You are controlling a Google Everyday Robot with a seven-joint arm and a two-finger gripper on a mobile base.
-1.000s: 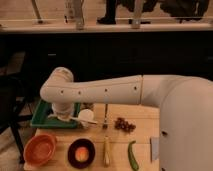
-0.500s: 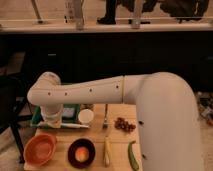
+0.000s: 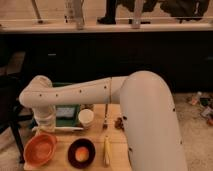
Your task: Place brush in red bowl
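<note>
The brush (image 3: pixel 59 129) lies crosswise just below my gripper (image 3: pixel 46 126), apparently carried there for release into the red bowl (image 3: pixel 40 149) directly beneath, the white cup (image 3: pixel 86 116) beside; my forearm hides my jaws, so their grip I cannot tell.
</note>
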